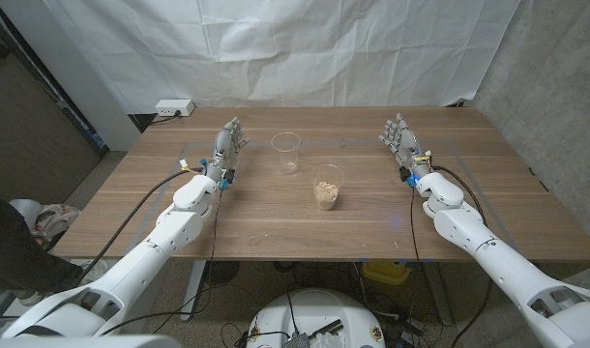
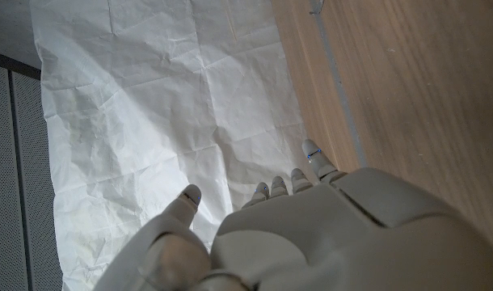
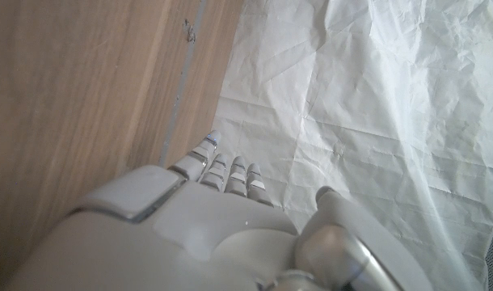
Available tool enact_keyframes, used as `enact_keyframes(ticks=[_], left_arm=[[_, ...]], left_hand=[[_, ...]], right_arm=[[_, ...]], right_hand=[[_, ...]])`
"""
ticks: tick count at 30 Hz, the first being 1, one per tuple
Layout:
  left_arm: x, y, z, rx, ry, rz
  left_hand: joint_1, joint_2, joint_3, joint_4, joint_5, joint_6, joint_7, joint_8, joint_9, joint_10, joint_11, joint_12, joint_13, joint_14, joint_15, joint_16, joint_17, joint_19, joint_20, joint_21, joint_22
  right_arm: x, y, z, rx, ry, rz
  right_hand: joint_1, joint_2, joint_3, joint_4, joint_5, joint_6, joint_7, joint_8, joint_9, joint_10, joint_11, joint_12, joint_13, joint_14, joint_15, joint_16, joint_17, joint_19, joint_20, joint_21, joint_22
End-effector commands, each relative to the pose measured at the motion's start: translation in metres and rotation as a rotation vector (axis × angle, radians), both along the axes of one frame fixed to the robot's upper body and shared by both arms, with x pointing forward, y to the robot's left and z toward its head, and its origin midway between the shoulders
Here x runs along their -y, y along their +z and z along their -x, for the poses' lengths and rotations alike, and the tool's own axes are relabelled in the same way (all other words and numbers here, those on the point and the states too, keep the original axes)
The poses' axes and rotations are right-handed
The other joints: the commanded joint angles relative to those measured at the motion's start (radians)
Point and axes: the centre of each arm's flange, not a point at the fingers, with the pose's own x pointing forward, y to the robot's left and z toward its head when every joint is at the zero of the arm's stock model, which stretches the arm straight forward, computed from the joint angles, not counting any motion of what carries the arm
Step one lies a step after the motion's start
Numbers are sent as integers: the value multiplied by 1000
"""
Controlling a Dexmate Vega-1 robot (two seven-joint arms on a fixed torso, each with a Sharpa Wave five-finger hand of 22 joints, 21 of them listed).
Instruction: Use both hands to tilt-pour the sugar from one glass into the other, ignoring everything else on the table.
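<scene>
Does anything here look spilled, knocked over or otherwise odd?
Nothing stands out. Both glasses stand upright on the table: the empty glass farther back, the sugar glass nearer. No spilled sugar shows. The left hand and right hand are open, apart from both.

The head view looks down over the table (image 1: 276,208); both close wrist views share its wood and the white backdrop (image 2: 166,121).

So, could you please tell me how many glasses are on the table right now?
2. An empty glass stands toward the far middle of the table; the glass with sugar stands nearer the robot, slightly to its right. Neither is held, and none seems hidden.
</scene>
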Motion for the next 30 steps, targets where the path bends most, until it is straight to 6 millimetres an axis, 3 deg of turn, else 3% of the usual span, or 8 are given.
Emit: enact_keyframes(ticks=[1, 4, 8, 15, 19, 22, 27, 30], left_arm=[[3, 2, -3, -2, -10, -14], [5, 2, -4, -1, -20, -22], [5, 4, -4, -6, -33, -69], [6, 11, -4, -11, -69, -190], [6, 17, -2, 7, -75, -284], [6, 21, 0, 24, -63, -337], [6, 25, 1, 31, -63, -419], [7, 27, 1, 30, -66, -474]], left_hand=[[0, 116, 7, 0, 4, -147, -1, 5, 3, -154, -3, 7, 3, -126, -3, 5, 4, -187, 0, 5, 2], [5, 88, -3, -14, 2, -148, -11, 5, 3, -158, -12, 5, 3, -128, -12, 3, 2, -189, -11, 0, 0], [34, 14, -27, -63, -7, -148, -23, 6, 1, -155, -22, 8, 2, -127, -19, -2, -8, -190, -18, -17, -6], [101, -49, -35, -146, -21, -151, -21, 11, 1, -145, -19, 12, 3, -119, -17, -2, -11, -181, -4, -41, -10], [149, -92, -44, -202, -25, -161, 2, 11, 2, -144, 3, 14, 5, -108, 2, 1, -9, -168, 15, -54, -8], [227, -142, -54, -276, -21, -140, 27, 24, 4, -109, 30, 27, 8, -66, 26, 12, -7, -134, 45, -67, -6], [288, -169, -59, -321, -8, -141, 45, 24, 5, -91, 47, 32, 11, -39, 40, 15, -6, -110, 53, -77, -7], [364, -186, -60, -357, 13, -189, 54, 12, 8, -106, 56, 27, 15, -38, 45, 9, -5, -89, 56, -90, -6]], right_arm=[[0, -1, -2, 0, 1, -2], [1, -2, -1, -2, -1, -3], [1, -3, -1, 0, 3, -3], [1, -6, -2, -4, 5, -7], [0, -7, -1, -5, 6, -10], [0, -7, 0, -4, 3, -11], [1, -8, 1, -6, 2, -10], [1, -9, 1, -7, 3, -13]], right_hand=[[7, 31, 6, 0, 5, 2, 9, 6, 4, -4, 6, 5, 2, -9, -1, 4, 5, 9, 0, 6, 3], [6, 30, 7, 0, 4, 1, 10, 5, 4, -3, 7, 5, 2, -8, 0, 4, 5, 10, 1, 6, 3], [5, 28, 9, -1, 4, 2, 10, 5, 4, -3, 8, 4, 2, -7, 1, 3, 5, 10, 1, 6, 3], [3, 26, 11, -2, 3, 2, 11, 5, 4, -2, 10, 3, 2, -7, 2, 1, 4, 11, 1, 5, 3], [2, 25, 13, -3, 2, 3, 11, 4, 4, -1, 9, 2, 2, -6, 3, 0, 4, 12, 2, 4, 3], [1, 24, 14, -3, 1, 3, 11, 4, 4, -1, 10, 2, 2, -5, 3, -1, 4, 12, 3, 4, 3], [-1, 23, 15, -3, 1, 3, 11, 4, 4, 0, 9, 1, 2, -5, 3, -2, 4, 12, 3, 3, 3], [-2, 23, 16, -4, 0, 3, 11, 4, 4, 0, 9, 1, 2, -5, 3, -2, 4, 12, 2, 3, 3]])
